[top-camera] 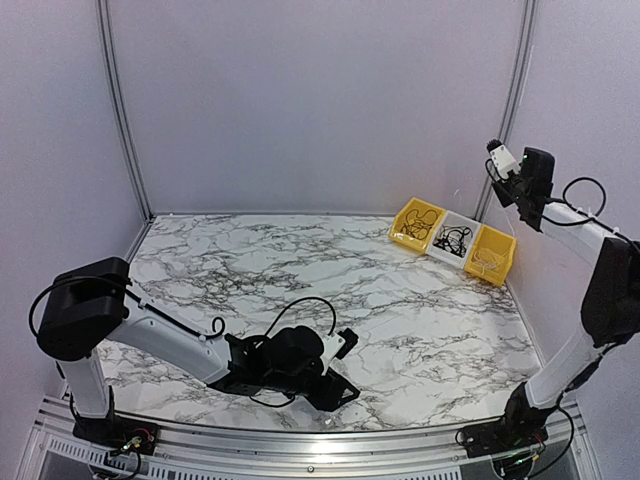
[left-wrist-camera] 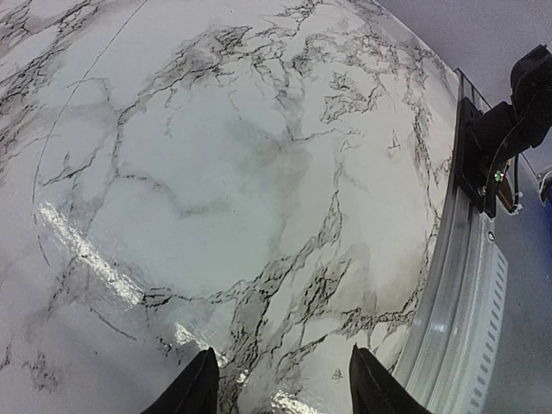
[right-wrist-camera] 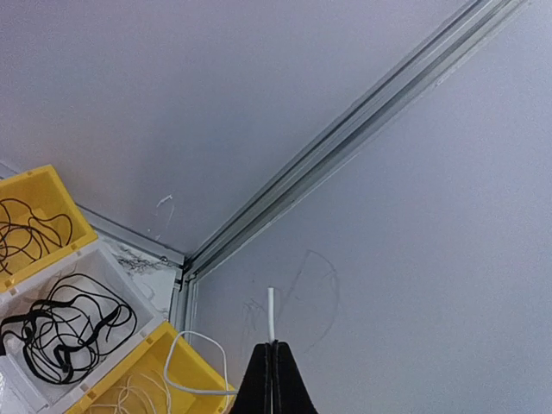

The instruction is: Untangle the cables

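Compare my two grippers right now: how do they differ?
The left gripper sits low over the marble table; the right gripper is up high by the far right corner. The left gripper's jaws stand open with nothing between them; the right gripper's are shut on a thin white cable, whose end pokes past the tips. Both are the same black two-finger type.

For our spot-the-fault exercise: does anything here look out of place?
A white cable loops out over the rim of the rightmost yellow bin; its end pokes from the shut right pincer, raised high by the wall.
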`<action>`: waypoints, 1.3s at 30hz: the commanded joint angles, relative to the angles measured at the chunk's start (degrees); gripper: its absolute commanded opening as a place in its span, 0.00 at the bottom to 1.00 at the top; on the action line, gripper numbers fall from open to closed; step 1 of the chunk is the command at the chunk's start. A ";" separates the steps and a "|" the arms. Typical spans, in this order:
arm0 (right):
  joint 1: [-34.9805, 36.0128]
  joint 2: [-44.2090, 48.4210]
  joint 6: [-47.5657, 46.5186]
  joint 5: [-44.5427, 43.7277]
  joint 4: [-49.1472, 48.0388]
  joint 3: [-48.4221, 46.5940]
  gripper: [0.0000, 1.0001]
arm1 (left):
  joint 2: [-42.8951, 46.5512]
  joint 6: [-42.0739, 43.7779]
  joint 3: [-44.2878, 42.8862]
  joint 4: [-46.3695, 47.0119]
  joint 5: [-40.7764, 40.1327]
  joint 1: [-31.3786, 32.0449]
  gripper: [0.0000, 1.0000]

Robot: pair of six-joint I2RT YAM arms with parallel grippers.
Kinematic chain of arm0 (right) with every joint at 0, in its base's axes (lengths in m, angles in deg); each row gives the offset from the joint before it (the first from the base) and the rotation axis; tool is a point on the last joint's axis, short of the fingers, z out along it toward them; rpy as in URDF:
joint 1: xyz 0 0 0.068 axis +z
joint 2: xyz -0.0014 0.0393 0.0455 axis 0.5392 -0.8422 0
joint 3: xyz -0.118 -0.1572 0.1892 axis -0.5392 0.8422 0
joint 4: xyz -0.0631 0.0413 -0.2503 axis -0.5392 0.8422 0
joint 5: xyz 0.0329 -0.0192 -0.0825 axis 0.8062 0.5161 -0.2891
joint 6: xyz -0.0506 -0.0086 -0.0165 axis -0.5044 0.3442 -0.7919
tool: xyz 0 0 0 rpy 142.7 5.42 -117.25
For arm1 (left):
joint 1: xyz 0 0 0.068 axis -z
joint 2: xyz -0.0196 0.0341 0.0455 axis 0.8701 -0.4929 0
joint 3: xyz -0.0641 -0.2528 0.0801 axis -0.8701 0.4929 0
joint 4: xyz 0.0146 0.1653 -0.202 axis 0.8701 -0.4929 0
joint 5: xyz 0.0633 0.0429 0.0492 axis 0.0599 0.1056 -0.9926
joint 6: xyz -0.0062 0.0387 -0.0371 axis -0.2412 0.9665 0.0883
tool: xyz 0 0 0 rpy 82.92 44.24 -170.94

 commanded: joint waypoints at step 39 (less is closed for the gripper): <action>-7.37 -14.78 11.87 2.18 16.22 -2.22 0.00 | -4.32 0.54 -2.24 -3.00 2.24 0.03 0.52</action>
